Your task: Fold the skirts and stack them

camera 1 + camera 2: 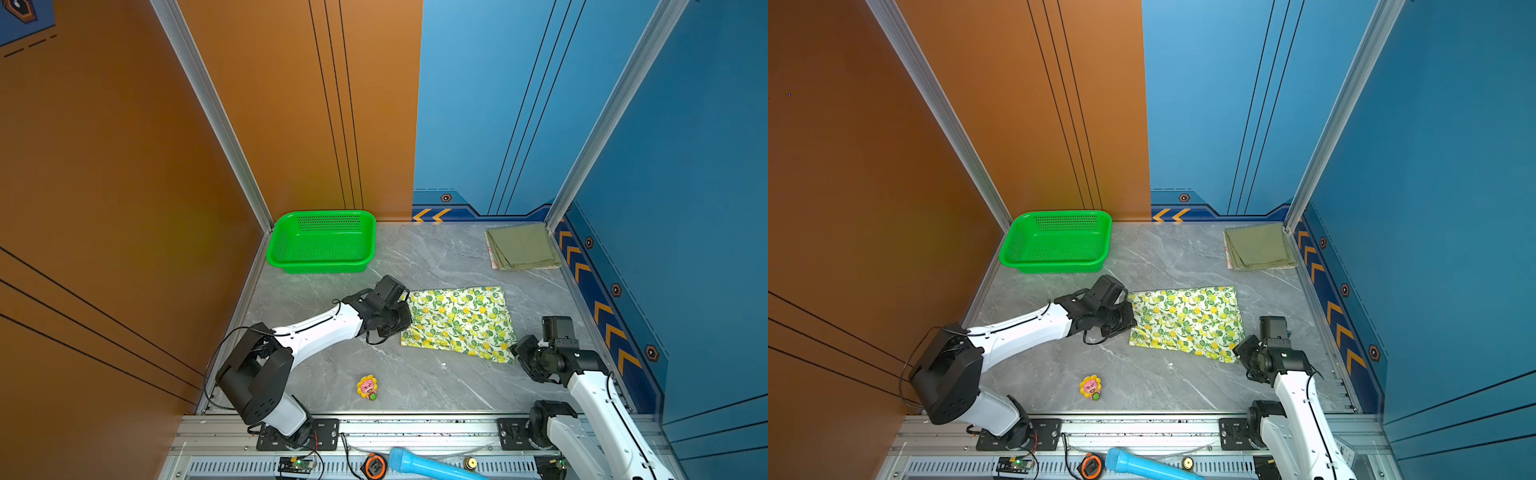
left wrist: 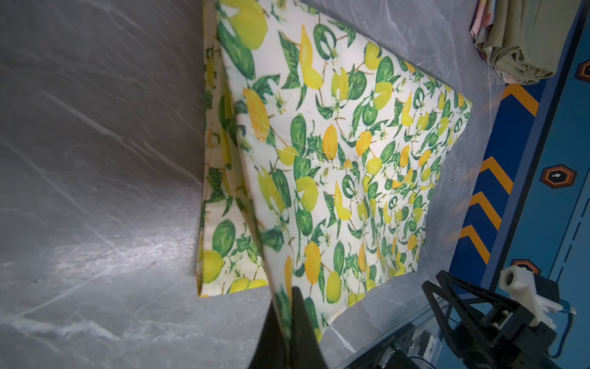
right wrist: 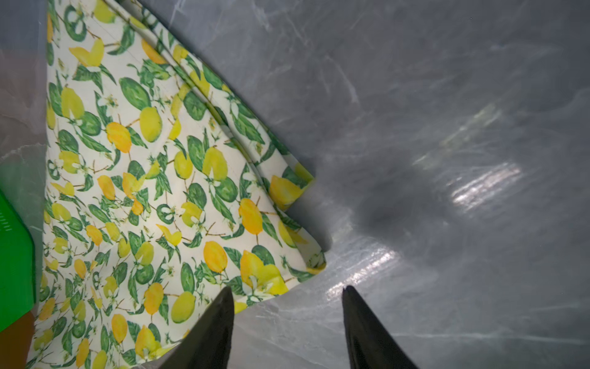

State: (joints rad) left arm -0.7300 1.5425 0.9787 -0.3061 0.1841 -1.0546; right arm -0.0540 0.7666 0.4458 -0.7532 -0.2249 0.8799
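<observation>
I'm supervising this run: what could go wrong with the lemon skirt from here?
1. Only the left gripper pinches the lemon skirt; the right gripper is open beside its corner, so a pull might drag it askew.
2. The pinch seems to lift one layer, which may undo the fold.

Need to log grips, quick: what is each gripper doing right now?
Left gripper: closed, pinching an edge of the lemon skirt.
Right gripper: open, holding nothing, at the skirt's corner.
</observation>
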